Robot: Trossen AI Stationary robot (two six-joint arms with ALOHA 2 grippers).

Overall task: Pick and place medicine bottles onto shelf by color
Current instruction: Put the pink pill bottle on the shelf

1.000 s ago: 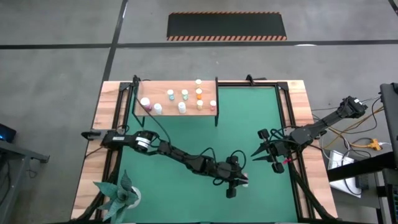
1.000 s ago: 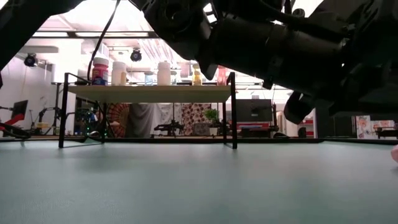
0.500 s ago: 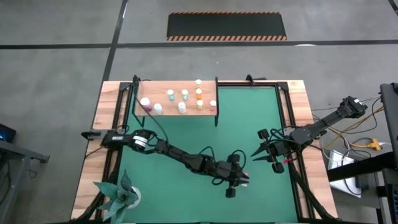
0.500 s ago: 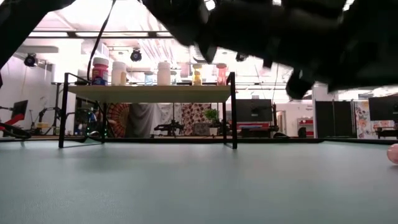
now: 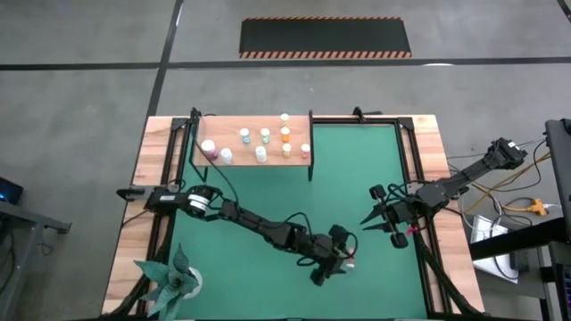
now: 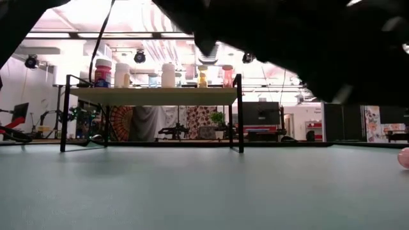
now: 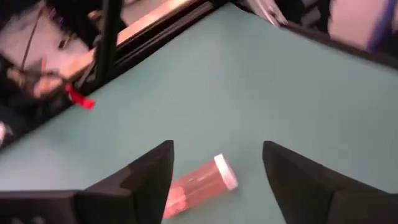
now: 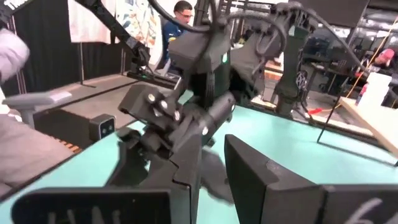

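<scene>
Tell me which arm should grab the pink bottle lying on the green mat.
Left. The left gripper hovers over the pink bottle, open fingers either side. The right gripper waits farther right.

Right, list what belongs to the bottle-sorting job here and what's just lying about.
Job: pink bottle lying on the mat, between the open left end effector fingers; bottles on the shelf.
Lying about: paper plant; floor hazard mat.

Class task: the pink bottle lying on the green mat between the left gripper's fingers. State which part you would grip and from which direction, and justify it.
Grip the pink bottle across the middle of its body, coming down from above. It lies on its side on the mat, white cap at one end, and the left gripper is open astride it, so closing across the round body probably holds best.
</scene>
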